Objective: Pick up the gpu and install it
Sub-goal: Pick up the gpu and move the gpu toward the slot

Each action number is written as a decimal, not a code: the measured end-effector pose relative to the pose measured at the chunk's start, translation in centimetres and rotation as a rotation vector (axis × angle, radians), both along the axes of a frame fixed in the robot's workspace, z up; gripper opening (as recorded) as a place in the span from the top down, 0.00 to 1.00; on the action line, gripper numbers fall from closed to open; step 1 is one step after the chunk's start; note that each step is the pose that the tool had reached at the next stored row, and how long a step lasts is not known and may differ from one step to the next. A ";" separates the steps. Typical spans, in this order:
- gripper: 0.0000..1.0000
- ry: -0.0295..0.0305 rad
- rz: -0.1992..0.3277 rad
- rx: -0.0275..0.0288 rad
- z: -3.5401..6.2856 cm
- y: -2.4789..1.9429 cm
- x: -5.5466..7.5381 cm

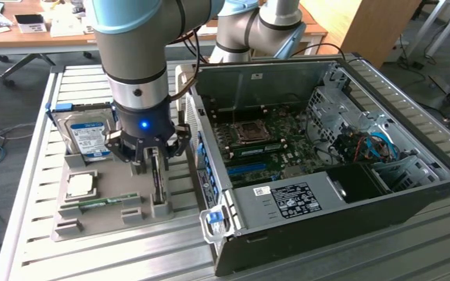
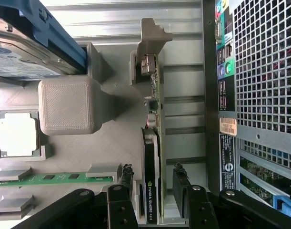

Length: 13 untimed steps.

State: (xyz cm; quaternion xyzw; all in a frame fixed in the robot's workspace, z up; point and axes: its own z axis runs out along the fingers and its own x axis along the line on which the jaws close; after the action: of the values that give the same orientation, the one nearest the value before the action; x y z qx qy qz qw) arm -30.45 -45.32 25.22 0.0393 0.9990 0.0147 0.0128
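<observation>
The gpu (image 1: 159,186) stands on edge in a slot of the grey holder (image 1: 92,221), to the exterior view's left of the open computer case (image 1: 381,193). In the wrist view the gpu (image 2: 151,157) shows its green board edge, black cover and silver end bracket (image 2: 152,33). My gripper (image 1: 159,161) is lowered straight over the card. It is open, with one finger on each side of the card (image 2: 154,183) and a small gap showing at both fingertips (image 2: 127,177).
The same holder carries a silver hard drive (image 1: 88,137) with a blue-white label, a processor chip (image 1: 79,184) and a green memory stick (image 1: 104,203). The case lies open, its motherboard (image 1: 272,146) exposed. The case's rear panel (image 2: 221,95) is close beside the card.
</observation>
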 end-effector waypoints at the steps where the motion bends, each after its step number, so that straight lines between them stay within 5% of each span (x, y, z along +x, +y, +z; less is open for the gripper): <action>1: 0.53 0.0002 0.000 -0.0001 -0.02 0.00 0.0; 13: 0.53 -0.0001 0.000 0.0001 -0.30 0.00 0.0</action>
State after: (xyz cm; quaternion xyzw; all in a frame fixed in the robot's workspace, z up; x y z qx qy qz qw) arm -30.45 -45.32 24.92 0.0392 0.9990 0.0147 0.0128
